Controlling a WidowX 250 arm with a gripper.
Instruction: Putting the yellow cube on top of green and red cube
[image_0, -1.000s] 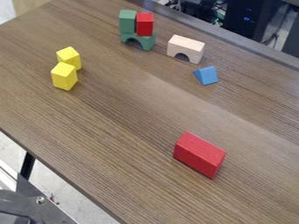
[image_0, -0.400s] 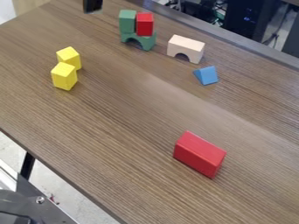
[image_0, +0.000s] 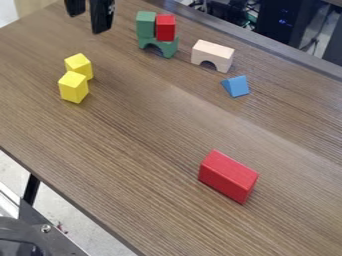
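Yellow cubes (image_0: 73, 88), a pair, sit just beside each other toward the left of my view of the table (image_0: 147, 145). I have the gripper (image_0: 89, 11) above the far edge, its fingers spread apart. Near it, a green cube (image_0: 145, 25) and red cube (image_0: 165, 28) top a green arch (image_0: 162, 47).

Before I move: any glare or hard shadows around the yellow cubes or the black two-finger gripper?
Camera view: broad, soft sheen across the brown wood-grain table, no hard glare; only faint shadows by the two yellow cubes, faces shaded differently, so edges read well; black two-finger gripper renders very dark, little surface detail.
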